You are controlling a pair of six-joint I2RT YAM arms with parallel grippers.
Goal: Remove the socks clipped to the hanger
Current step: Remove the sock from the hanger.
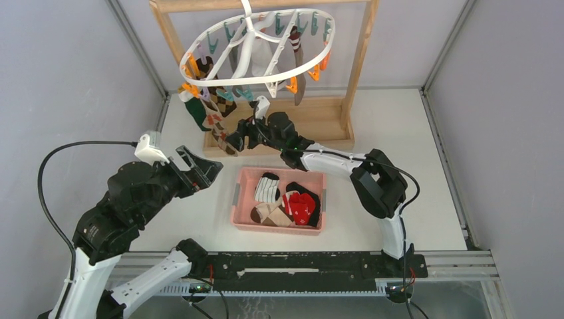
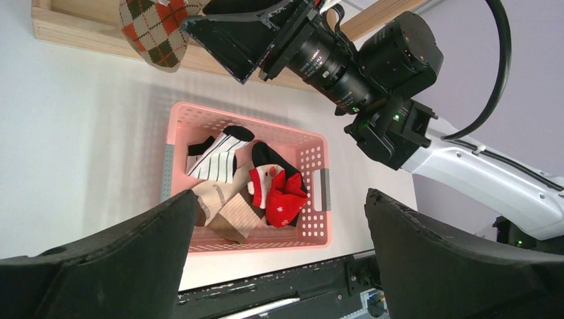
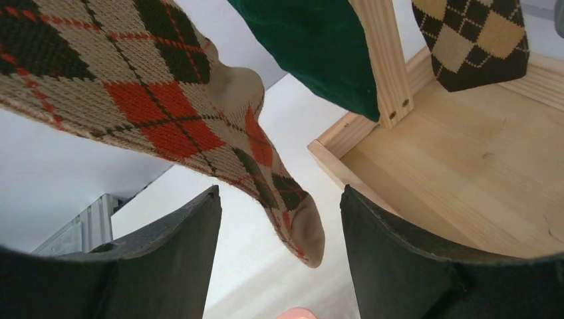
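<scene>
Mid-task: right claw (image 3: 279,222) open around argyle sock (image 3: 153,106) toe, far-left under hanger (image 1: 266,82). Next: close, tug down. Left claw (image 2: 279,259) open, empty.

The right gripper (image 3: 279,206) stands partly open, one dark finger (image 3: 166,252) at 7 o'clock and the other at 5 o'clock. A beige argyle sock (image 3: 133,86) with orange and dark diamonds slants down from 10 o'clock, and its toe hangs in the gap between the fingers, touching neither. At 12 o'clock a green sock (image 3: 312,46) hangs beside a wooden post (image 3: 382,60). A dark brown-and-yellow argyle sock (image 3: 472,40) hangs at 1 o'clock above the wooden base (image 3: 465,173). The white table (image 3: 253,279) lies below.
</scene>
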